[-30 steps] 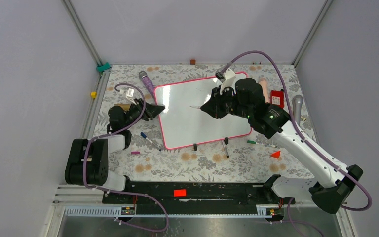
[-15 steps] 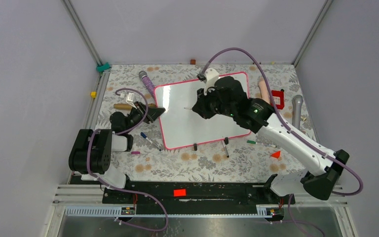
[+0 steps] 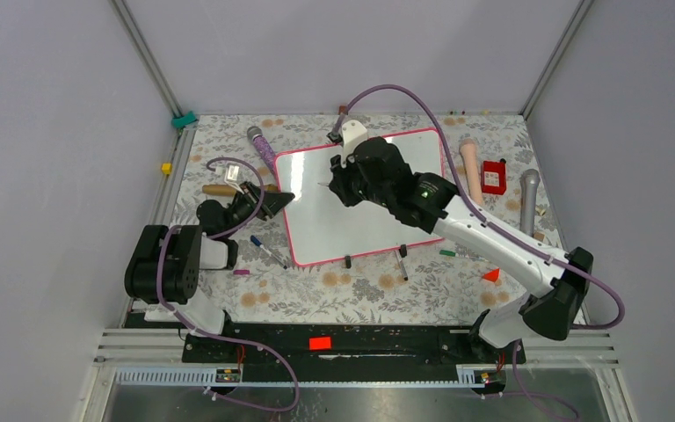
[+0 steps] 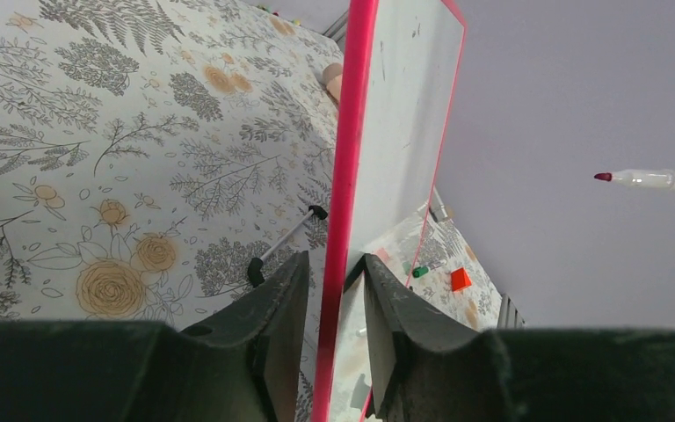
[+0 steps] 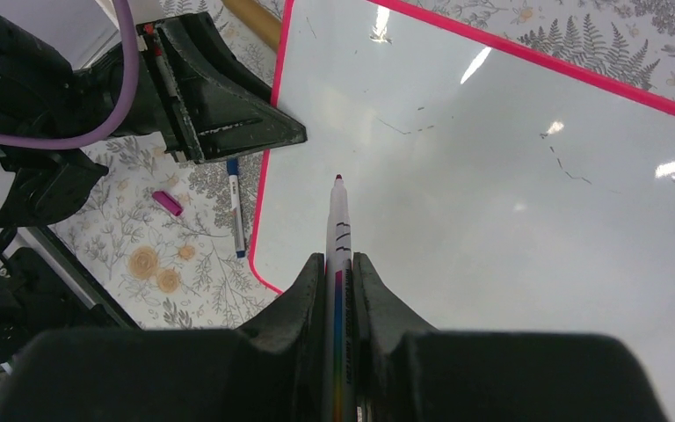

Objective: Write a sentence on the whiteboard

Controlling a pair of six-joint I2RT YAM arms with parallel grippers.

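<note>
Over the table, top cam: the whiteboard (image 3: 334, 230) is held up mid-table above the floral cloth (image 3: 360, 294), pink frame all the way round.
Left gripper (image 3: 279, 195): set at the board's left edge, with the frame taken between its fingers.
Right gripper (image 3: 338, 186): held over the upper middle of the board, with a marker (image 3: 324, 185) poked out toward the left.
Loose bits: a blue pen (image 3: 264, 250) is seen just off the board's lower-left corner, and a red box (image 3: 493, 176) is off to the right.
Left wrist cam, board: the whiteboard (image 4: 404, 105) is seen edge-on, its pink frame run straight down between the two fingers.
Left wrist cam, jaws: nipped in on the frame, one finger on each side.
Left wrist cam, marker (image 4: 655, 179): seen well apart from the board face, dark reddish tip uncapped.
Right wrist cam, jaws: clamped tight on the marker (image 5: 337, 237), barrel squeezed between both fingers.
Right wrist cam, tip: pointed at the left part of the board, near the left gripper (image 5: 228, 114).
Right wrist cam, board surface: glossy, lamp glare all over it, a few faint thin dashes can be made out.
Right wrist cam, cloth: the blue pen (image 5: 235, 207) and a small pink cap (image 5: 167, 202) are seen beside the board's left edge.
</note>
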